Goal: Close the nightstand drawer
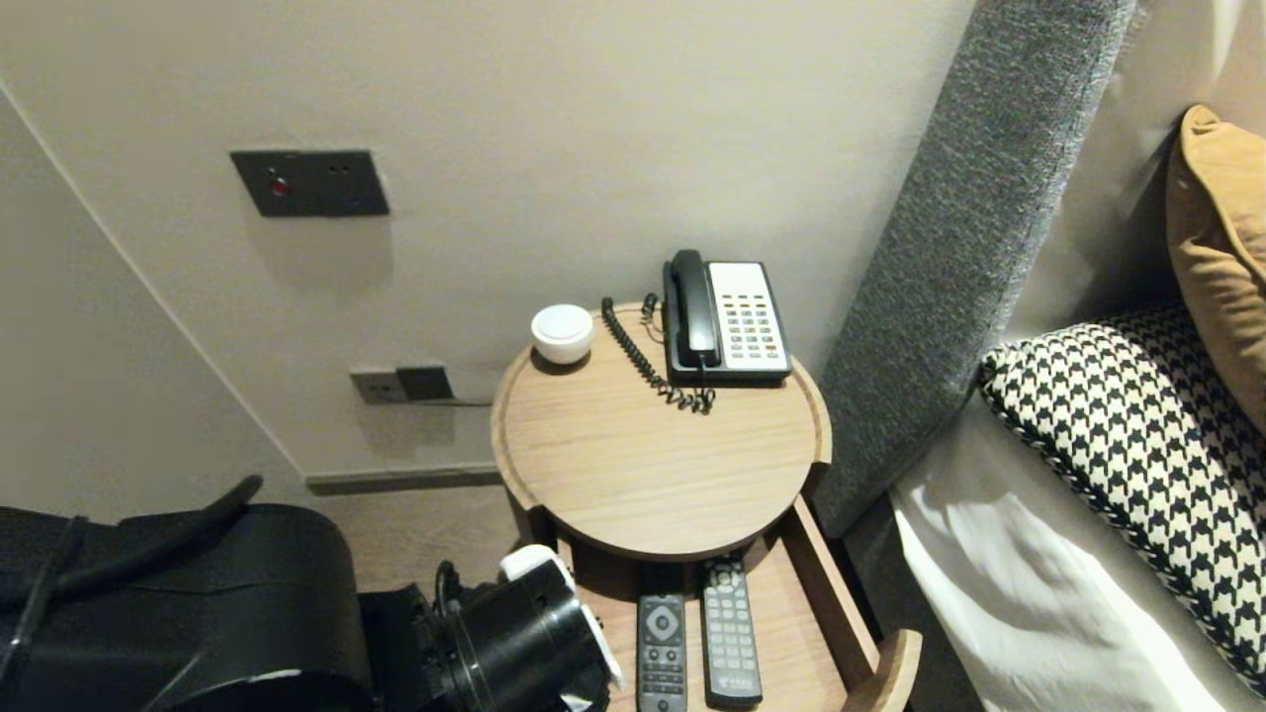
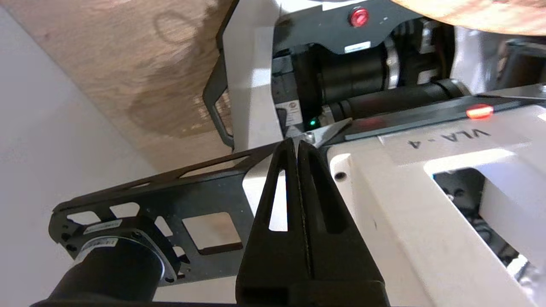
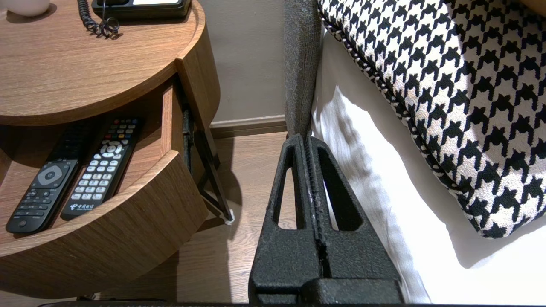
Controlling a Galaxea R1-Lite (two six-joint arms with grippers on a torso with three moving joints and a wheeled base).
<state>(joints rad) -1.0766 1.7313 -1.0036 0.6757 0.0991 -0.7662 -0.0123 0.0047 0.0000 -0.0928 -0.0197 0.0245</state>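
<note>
At the tip of the left gripper [image 2: 296, 147], both black fingers [image 2: 320, 200] are pressed together with nothing between them, pointing at the robot's own white body [image 2: 384, 204]. The left arm [image 1: 514, 633] sits low, just beside the open drawer [image 1: 841, 608] of a round wooden bedside table [image 1: 653, 475]. Two remotes lie side by side in that drawer: a black remote [image 1: 661, 648] nearer the arm, and a grey remote [image 1: 730, 643] just beside it. The right gripper [image 3: 308, 140], also closed and empty, hangs over the wood floor [image 3: 256, 162] between drawer and bed [image 3: 375, 179]. Farther off on the tabletop stand a telephone [image 1: 727, 321] and a white bowl [image 1: 562, 333].
</note>
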